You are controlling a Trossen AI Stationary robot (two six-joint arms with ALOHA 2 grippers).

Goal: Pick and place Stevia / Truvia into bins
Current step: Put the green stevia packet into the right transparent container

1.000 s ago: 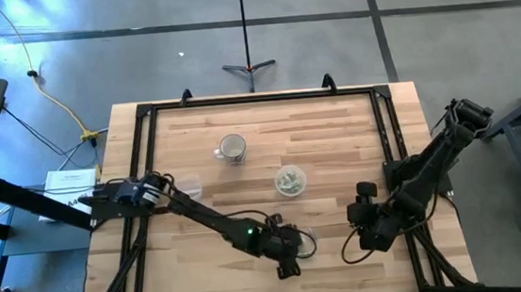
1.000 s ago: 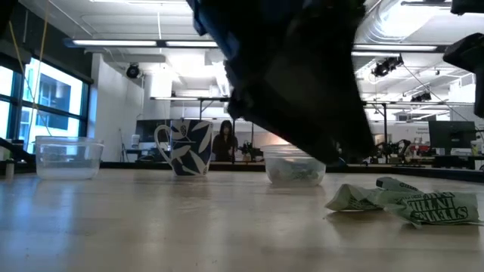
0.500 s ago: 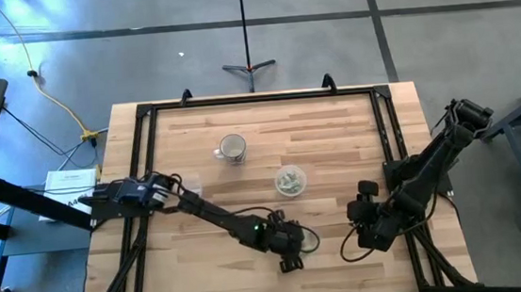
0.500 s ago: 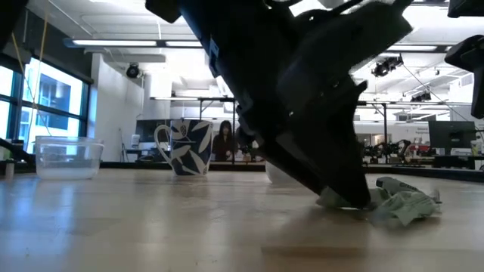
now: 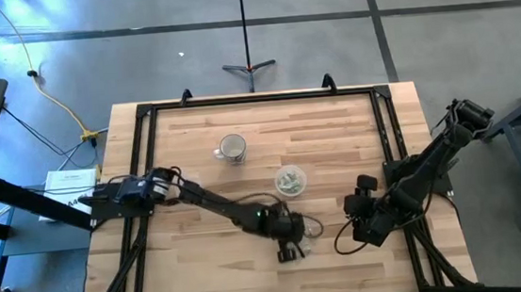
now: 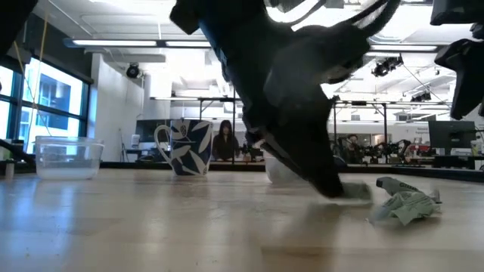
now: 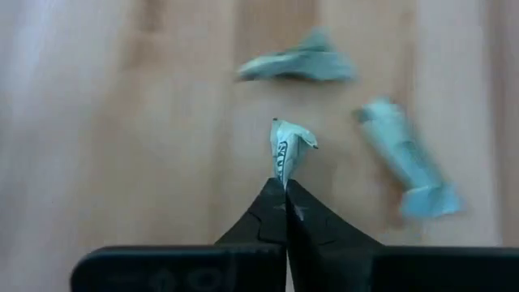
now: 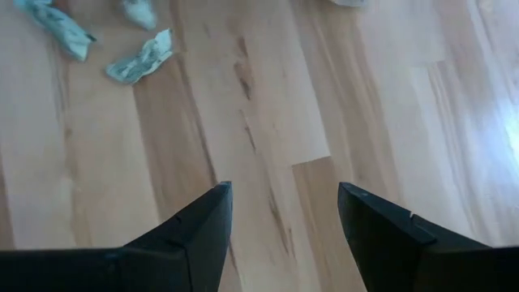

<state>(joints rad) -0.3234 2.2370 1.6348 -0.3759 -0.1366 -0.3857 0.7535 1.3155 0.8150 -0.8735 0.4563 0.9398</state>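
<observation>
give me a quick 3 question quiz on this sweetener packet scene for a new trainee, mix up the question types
1. True or false: the left gripper has its fingers shut on a packet.
2. Multiple choice: in the left wrist view, how many other packets lie loose on the table beyond the held one? A) none B) two C) five
3. Fill in: the right gripper, parked near the table's right side, has its fingers ____.

Key: 1 true. 2 B: one packet and another. 3 open, with nothing between them.
</observation>
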